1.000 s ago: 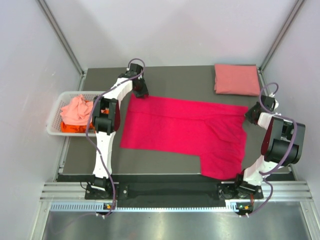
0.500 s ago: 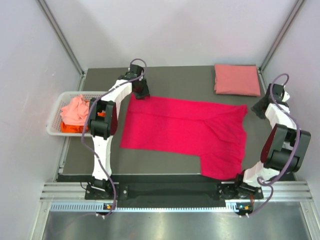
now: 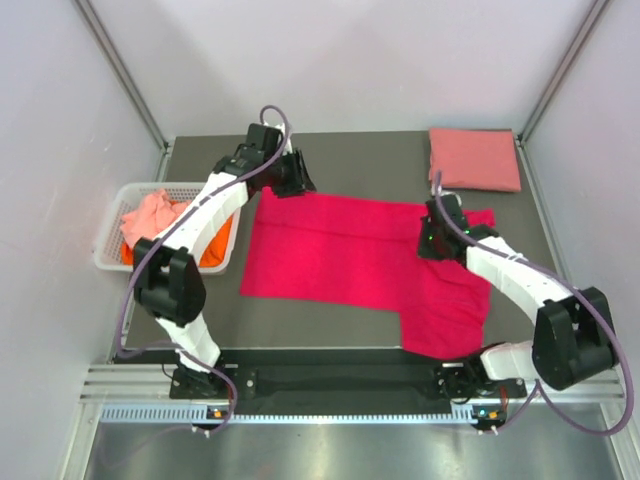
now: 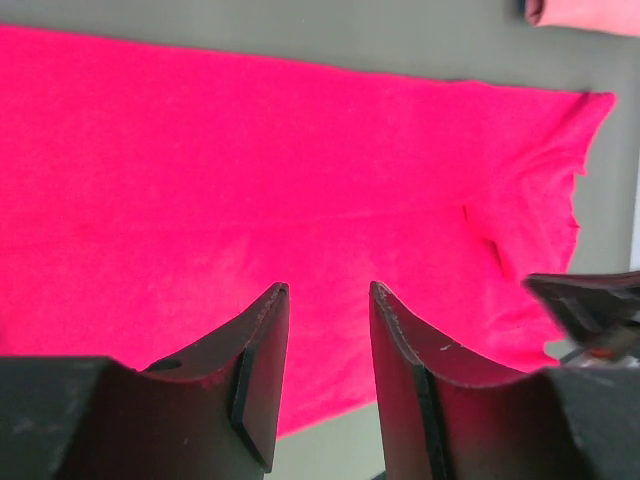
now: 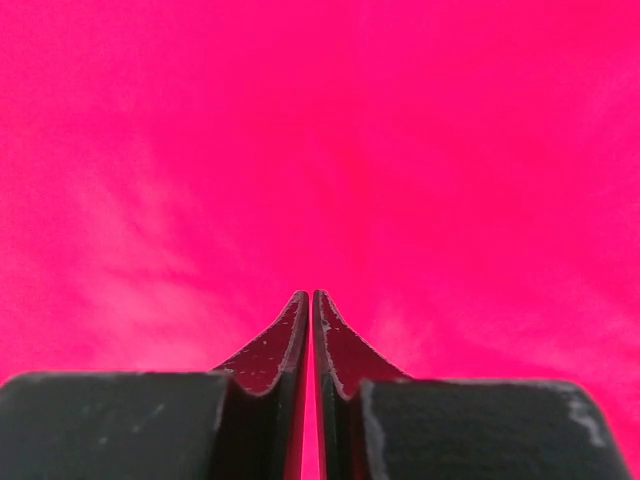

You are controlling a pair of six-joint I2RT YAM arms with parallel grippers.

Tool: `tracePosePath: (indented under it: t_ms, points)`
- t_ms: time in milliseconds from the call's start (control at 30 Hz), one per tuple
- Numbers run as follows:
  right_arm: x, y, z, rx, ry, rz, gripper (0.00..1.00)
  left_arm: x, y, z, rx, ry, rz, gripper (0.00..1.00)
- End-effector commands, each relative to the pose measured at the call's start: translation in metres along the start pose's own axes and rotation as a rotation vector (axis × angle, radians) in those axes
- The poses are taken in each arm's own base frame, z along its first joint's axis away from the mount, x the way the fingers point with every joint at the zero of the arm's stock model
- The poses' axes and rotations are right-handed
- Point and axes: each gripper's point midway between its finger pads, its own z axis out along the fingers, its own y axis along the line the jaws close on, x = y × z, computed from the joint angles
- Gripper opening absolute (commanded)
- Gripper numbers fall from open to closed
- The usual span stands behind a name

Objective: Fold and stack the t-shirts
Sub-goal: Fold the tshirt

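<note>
A bright magenta-red t-shirt (image 3: 350, 250) lies spread flat across the dark table, its right part hanging down toward the near edge. My left gripper (image 3: 300, 178) hovers at the shirt's far left corner. In the left wrist view it (image 4: 325, 290) is open, with only the cloth (image 4: 250, 170) below it. My right gripper (image 3: 432, 240) is over the shirt's right part. In the right wrist view it (image 5: 311, 295) is shut just above the magenta cloth (image 5: 320, 130), with nothing seen between its fingers. A folded salmon pink t-shirt (image 3: 474, 159) rests at the far right corner.
A white slotted basket (image 3: 110, 240) stands off the table's left edge. It holds a crumpled pale coral shirt (image 3: 150, 220) and an orange one (image 3: 215, 245). Grey walls close in on three sides. The folded salmon shirt (image 4: 590, 12) shows at the top right of the left wrist view.
My right arm has swung in from the table's right edge to over the shirt's right part. My left arm has stretched out, its gripper shifting slightly right at the far corner.
</note>
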Motion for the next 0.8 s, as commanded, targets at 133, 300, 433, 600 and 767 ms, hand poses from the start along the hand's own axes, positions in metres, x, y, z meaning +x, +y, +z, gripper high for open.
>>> tracePosePath:
  t_ms: [133,300,433,600,767]
  points:
    - [0.035,-0.001,0.016,0.120,0.058,-0.117,0.02,-0.001,-0.009,-0.066,0.015,-0.115,0.028,0.44]
    - [0.049,-0.008,0.029,0.173,0.118,-0.156,0.02,-0.005,-0.009,-0.084,0.009,-0.158,0.043,0.44]
    - [0.049,-0.023,0.032,0.271,0.122,-0.162,0.02,-0.008,-0.008,-0.089,-0.003,-0.169,0.046,0.44]
    - [0.036,-0.033,0.030,0.344,0.081,-0.176,0.02,-0.009,-0.004,-0.090,-0.017,-0.173,0.047,0.44]
    - [0.033,-0.039,0.037,0.396,0.083,-0.196,0.03,-0.009,0.006,-0.090,-0.040,-0.162,0.046,0.44]
